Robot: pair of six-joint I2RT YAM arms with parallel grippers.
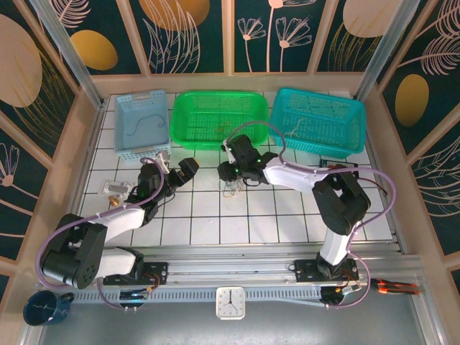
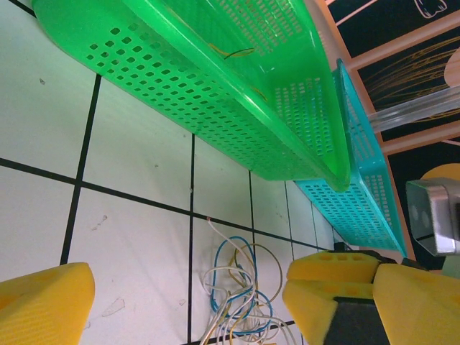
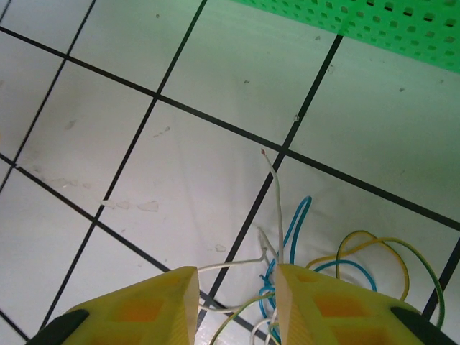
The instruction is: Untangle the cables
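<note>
Cables [image 1: 231, 188] are lying in a loose knot of white, blue and yellow-green wire on the tiled table [image 1: 215, 223], just in front of the green basket [image 1: 215, 144] and between the two arms. The right gripper [image 3: 236, 277] is hanging directly over the knot with its yellow fingers spread. It is straddling several strands at once: a white wire [image 3: 279, 208] is running up between the pads and a blue loop [image 3: 302, 205] is curling beside it, but nothing is being pinched. That stance is probably aiming at singling out one strand.

The left gripper [image 2: 187, 295] is held up on the other side of the tangle, also spread and holding nothing. It is facing the knot, seemingly placed to pin or pull the opposite end.

Open room is lying toward the near side and to the left, across bare tiles. The green basket's perforated wall [image 2: 194, 93] is closing off the far side close behind the wires, so a pull is looking safest toward the arm bases or sideways. With both grippers standing near each other, crowding is the risk.

A teal basket [image 1: 316, 149] and a light blue basket [image 1: 141, 152] are flanking the green one, and a thin wire [image 1: 144, 122] is lying in the light blue one.
</note>
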